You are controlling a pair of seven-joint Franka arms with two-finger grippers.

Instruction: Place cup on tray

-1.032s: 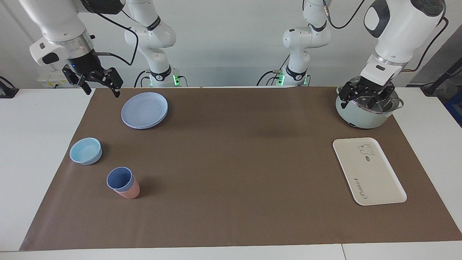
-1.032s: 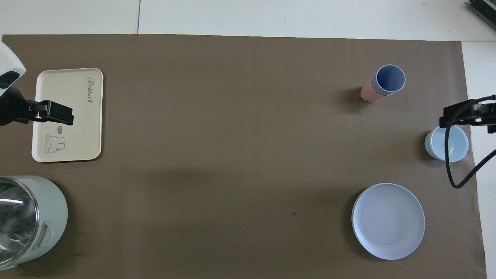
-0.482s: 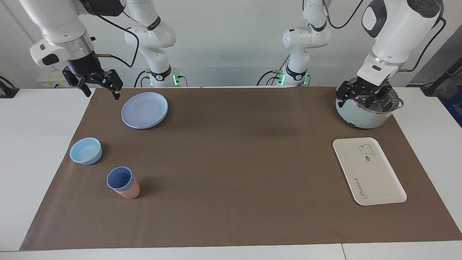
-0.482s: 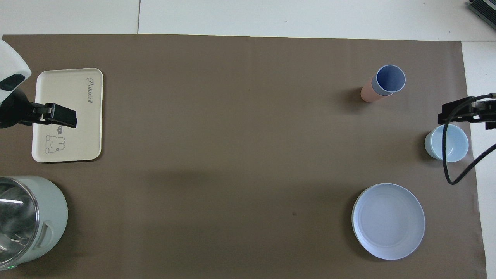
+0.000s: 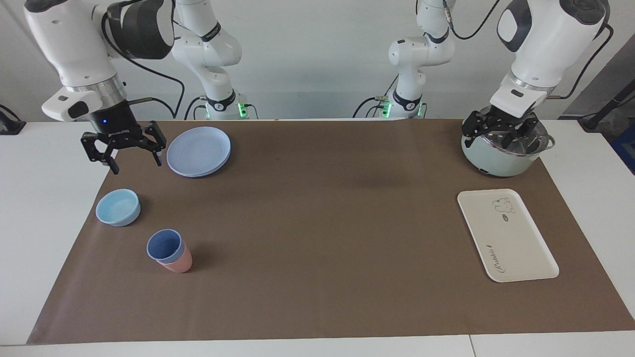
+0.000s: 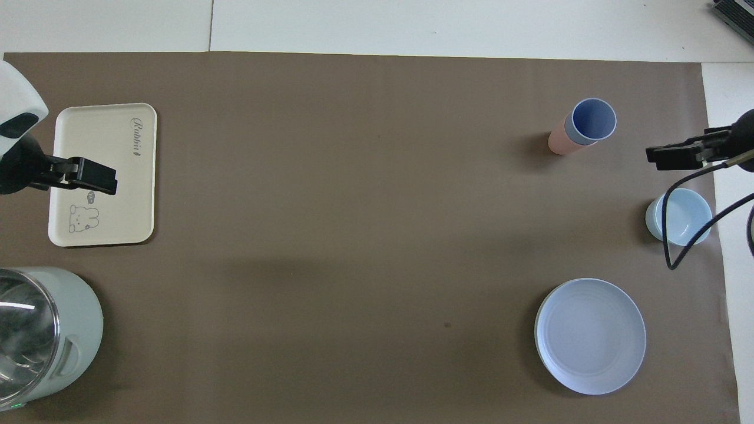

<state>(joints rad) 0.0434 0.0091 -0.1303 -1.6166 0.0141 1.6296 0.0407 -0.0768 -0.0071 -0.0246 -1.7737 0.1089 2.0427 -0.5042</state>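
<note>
The periwinkle-blue cup (image 5: 165,245) stands upright, nested inside a salmon-pink cup (image 5: 179,264), on the brown mat toward the right arm's end. The cream tray (image 5: 516,243) with its bear drawing lies empty toward the left arm's end. My right gripper (image 5: 136,164) hangs open in the air over the mat's edge, on the cups' side of the light-blue bowl, apart from the cups. My left gripper (image 5: 500,139) hangs open near the tray and holds nothing. In the overhead view its finger overlaps the tray (image 6: 106,135).
A round blue plate (image 5: 198,151) lies near the robots at the right arm's end. A light-blue bowl (image 5: 118,207) sits between the plate and the cups. A pale green pot (image 5: 496,161) with a glass lid stands near the robots by the tray.
The right gripper has come down and out from the robots' edge toward the cups, turning its wrist. The left gripper has barely shifted. Cups and tray are unmoved.
</note>
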